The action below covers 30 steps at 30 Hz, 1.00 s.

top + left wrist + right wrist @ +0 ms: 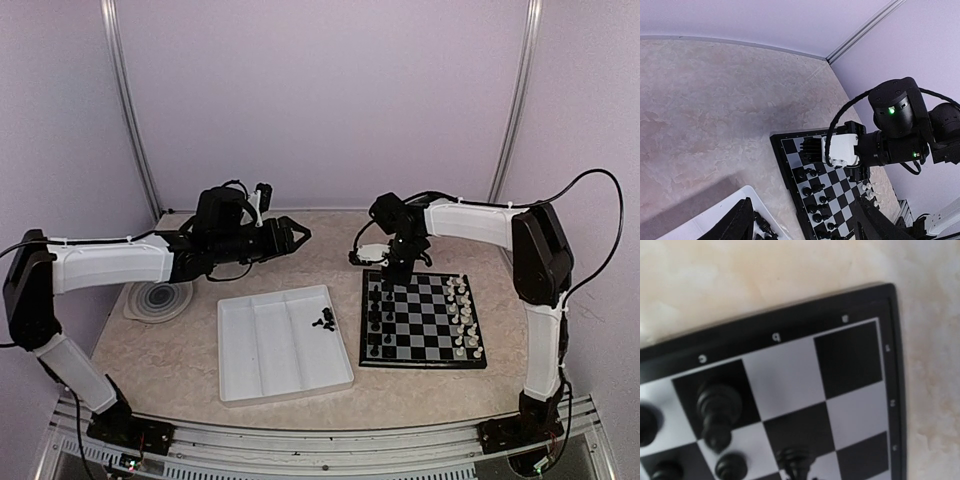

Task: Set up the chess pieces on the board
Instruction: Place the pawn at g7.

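Observation:
The board (425, 322) lies right of centre, with several black chess pieces (375, 318) standing along its left columns. More black chess pieces (323, 320) lie in the white tray (262, 362). My left gripper (293, 236) hangs open and empty above the table behind the tray; its wrist view looks between the fingers (740, 220) onto the board (790, 172). My right gripper (398, 272) is low over the board's far left corner. Its fingers do not show in the right wrist view. There a black piece (797, 462) sits at the bottom edge; whether it is held I cannot tell.
White chess pieces (463, 316) stand along the board's right columns. A round grey disc (160, 298) lies at the far left of the table. Pale walls with metal posts close in the back and sides.

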### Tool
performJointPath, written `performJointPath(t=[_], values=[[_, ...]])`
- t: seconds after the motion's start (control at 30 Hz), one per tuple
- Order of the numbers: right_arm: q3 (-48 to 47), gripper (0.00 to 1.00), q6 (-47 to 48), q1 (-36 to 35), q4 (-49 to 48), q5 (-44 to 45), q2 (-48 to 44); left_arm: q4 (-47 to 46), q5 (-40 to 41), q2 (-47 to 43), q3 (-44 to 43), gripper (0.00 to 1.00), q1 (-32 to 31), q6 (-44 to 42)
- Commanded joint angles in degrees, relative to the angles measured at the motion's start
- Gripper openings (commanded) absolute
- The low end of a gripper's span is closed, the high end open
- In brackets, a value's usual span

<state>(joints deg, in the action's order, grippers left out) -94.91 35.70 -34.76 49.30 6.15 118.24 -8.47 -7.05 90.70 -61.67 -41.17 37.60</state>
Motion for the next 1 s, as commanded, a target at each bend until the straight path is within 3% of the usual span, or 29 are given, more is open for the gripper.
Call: performJointPath(t=[0.0,0.53,0.97], values=[[-1.47,0.00,-0.72,-0.74,2.12,2.72,2.00,0.12,-0.19,-1.22,0.66,0.68,0.38,-0.78],[-2.65,0.02,-0.64,-0.74,2.32,4.05,4.41,-0.89,-1.96,-0.78,1.33,0.67,0.39,0.62],[-2.56,0.18,-0.85,-0.74,1.94,3.28,4.32,-1.52,-2.66,-0.39,1.76,0.66,0.28,1.39]])
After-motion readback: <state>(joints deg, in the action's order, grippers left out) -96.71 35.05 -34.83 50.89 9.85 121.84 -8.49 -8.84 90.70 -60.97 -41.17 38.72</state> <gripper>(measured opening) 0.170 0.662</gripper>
